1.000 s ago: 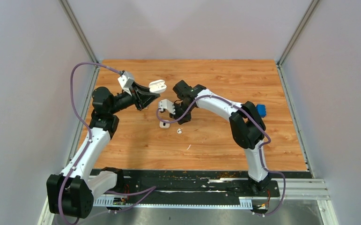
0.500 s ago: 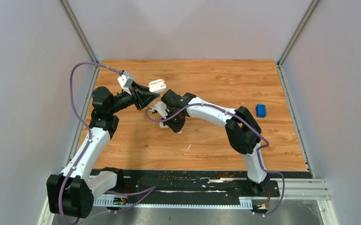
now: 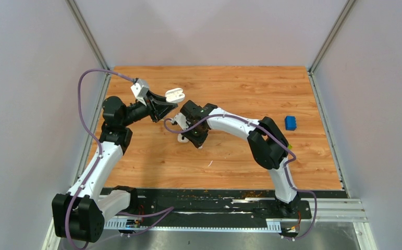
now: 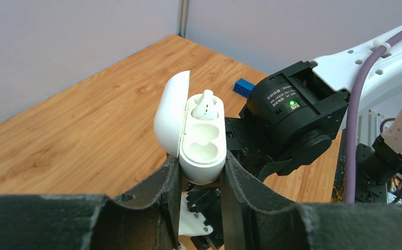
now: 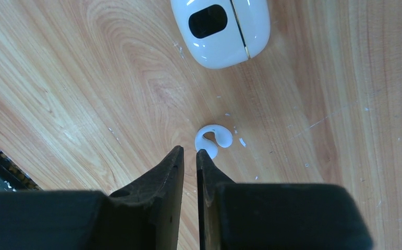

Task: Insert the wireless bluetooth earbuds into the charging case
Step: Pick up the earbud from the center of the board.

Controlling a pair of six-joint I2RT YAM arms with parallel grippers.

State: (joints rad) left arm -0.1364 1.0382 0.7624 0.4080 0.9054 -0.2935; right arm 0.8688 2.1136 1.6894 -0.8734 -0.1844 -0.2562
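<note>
My left gripper [image 4: 201, 174] is shut on the lower end of the white charging case [image 4: 204, 151] and holds it in the air with its lid open. One white earbud [image 4: 207, 104] sits in the far slot; the near slot is empty. In the top view the case [image 3: 175, 95] is at the left gripper's tip [image 3: 167, 104]. My right gripper [image 5: 190, 152] points down at the table, its jaws almost together with nothing between them. A second small white earbud [image 5: 214, 139] lies on the wood, touching or just past the right fingertip [image 5: 204, 156]. The right gripper [image 3: 196, 138] hides it in the top view.
A white rounded pod with a black oval window [image 5: 220, 28] lies on the table just beyond the loose earbud. A blue block [image 3: 291, 123] sits at the right. A thin white sliver [image 3: 209, 163] lies nearer the front. The right wrist is close under the held case.
My right arm has moved its gripper slightly toward the front, over the spot where the loose earbud lay. My left arm still holds the open case in the same place.
</note>
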